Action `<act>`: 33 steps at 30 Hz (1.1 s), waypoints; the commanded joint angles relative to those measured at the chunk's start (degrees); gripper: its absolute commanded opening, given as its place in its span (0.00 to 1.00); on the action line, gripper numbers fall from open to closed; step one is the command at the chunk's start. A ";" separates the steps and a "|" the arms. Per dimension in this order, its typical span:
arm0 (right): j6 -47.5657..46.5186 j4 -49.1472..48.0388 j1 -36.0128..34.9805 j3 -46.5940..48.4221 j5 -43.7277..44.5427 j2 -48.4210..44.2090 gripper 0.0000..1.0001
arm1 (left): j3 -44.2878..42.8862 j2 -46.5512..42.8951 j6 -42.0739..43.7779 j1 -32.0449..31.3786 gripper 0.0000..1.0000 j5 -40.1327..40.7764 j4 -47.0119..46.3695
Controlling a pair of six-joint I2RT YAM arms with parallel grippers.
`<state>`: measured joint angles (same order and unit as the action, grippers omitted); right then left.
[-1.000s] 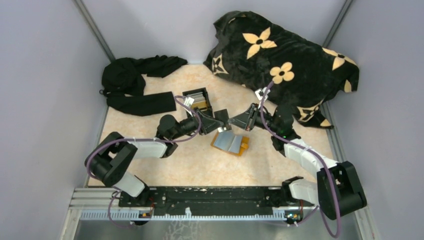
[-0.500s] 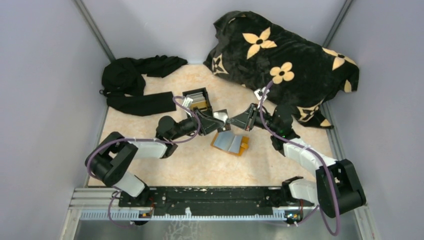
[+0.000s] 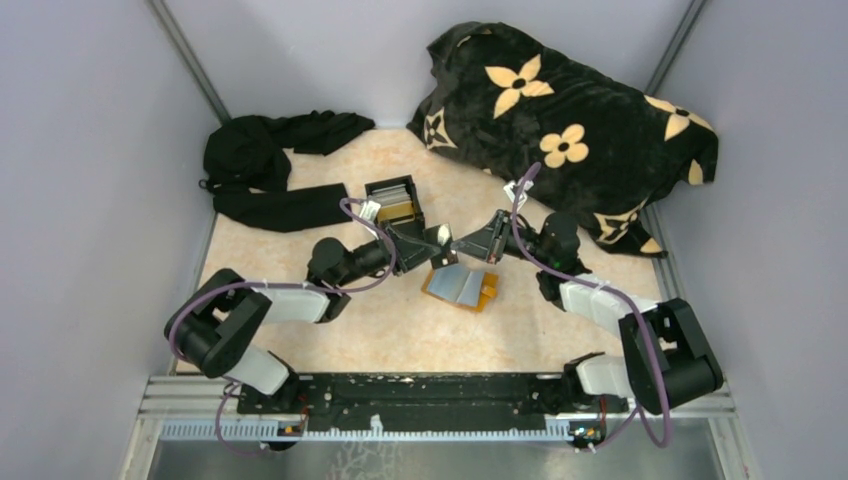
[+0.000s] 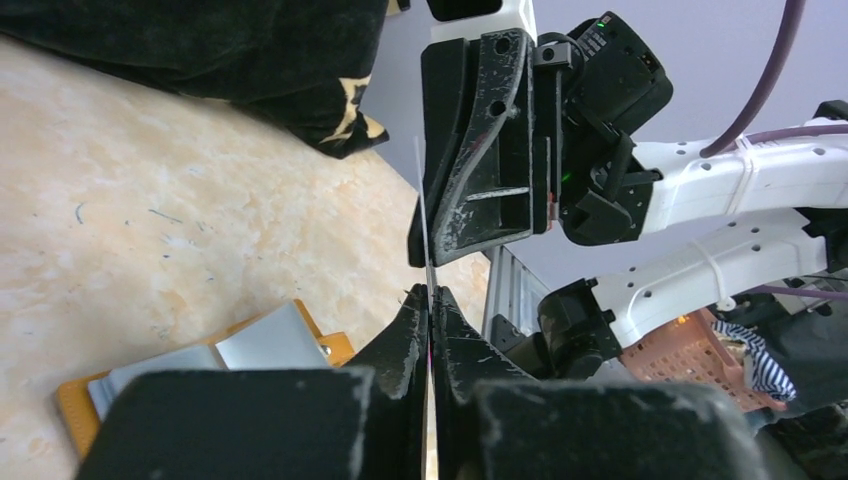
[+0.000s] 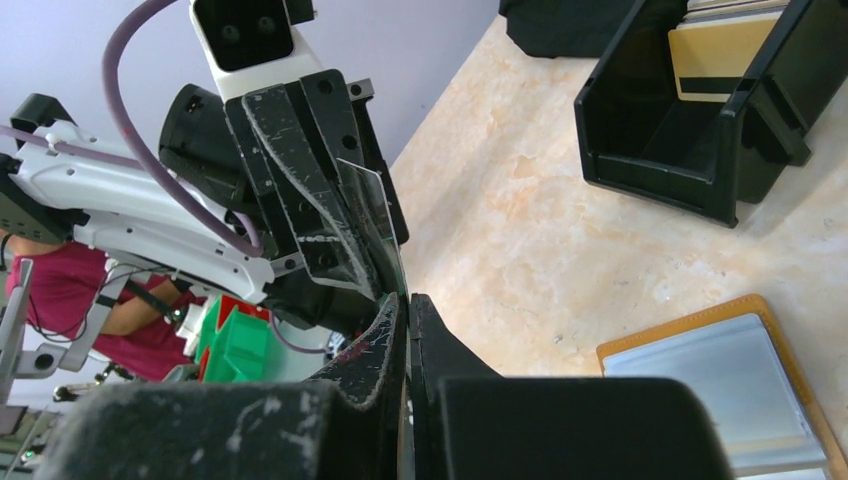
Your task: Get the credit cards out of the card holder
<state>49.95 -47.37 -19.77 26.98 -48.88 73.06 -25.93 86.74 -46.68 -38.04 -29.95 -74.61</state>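
The orange card holder point(image 3: 488, 289) lies open on the table with its pale plastic sleeves showing. It also shows in the left wrist view point(image 4: 75, 412) and the right wrist view point(image 5: 680, 335). My left gripper point(image 3: 441, 239) and right gripper point(image 3: 462, 243) meet tip to tip just above and behind it. One thin card point(image 3: 447, 237) stands on edge between them. The left jaws point(image 4: 429, 293) are shut on its edge point(image 4: 422, 200). The right jaws point(image 5: 405, 298) look shut on its other end point(image 5: 366, 205).
A black open-topped box point(image 3: 395, 201) holding a tan card point(image 5: 715, 55) and other cards stands just behind the left gripper. A flowered black blanket point(image 3: 575, 130) fills the back right. A black cloth point(image 3: 270, 165) lies at the back left.
The left gripper has closed on the card above and behind the holder. The right arm has barely moved, and the two grippers still meet at the card.
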 commanded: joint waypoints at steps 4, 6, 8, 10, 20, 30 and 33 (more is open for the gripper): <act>-2.76 0.87 -0.36 1.17 1.35 -1.23 0.00 | -0.27 -1.55 -0.29 0.16 0.00 -0.74 -4.03; -4.19 3.55 -0.36 1.47 2.83 -1.86 0.00 | -0.69 -2.04 0.35 0.25 0.00 0.25 -0.70; -5.32 4.59 -0.36 1.39 4.64 -2.35 0.11 | -0.87 -3.03 1.94 0.25 0.00 1.58 2.73; -6.51 5.44 -0.35 1.70 5.93 -2.06 0.24 | -0.87 -4.95 3.53 0.23 0.00 3.45 6.31; -18.49 16.80 -0.45 9.41 13.96 0.91 0.41 | -1.66 -18.57 10.64 0.31 0.00 16.60 30.23; -27.91 22.10 -1.88 19.16 34.26 13.58 0.39 | -0.47 -26.74 9.25 0.60 0.00 20.25 41.92; -27.57 20.83 -3.06 22.73 37.08 18.23 0.38 | -0.41 -28.48 9.14 0.59 0.00 20.93 45.44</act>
<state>24.75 -25.39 -20.99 44.27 -19.14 86.94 -26.92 60.95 -36.82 -37.71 -11.07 -34.39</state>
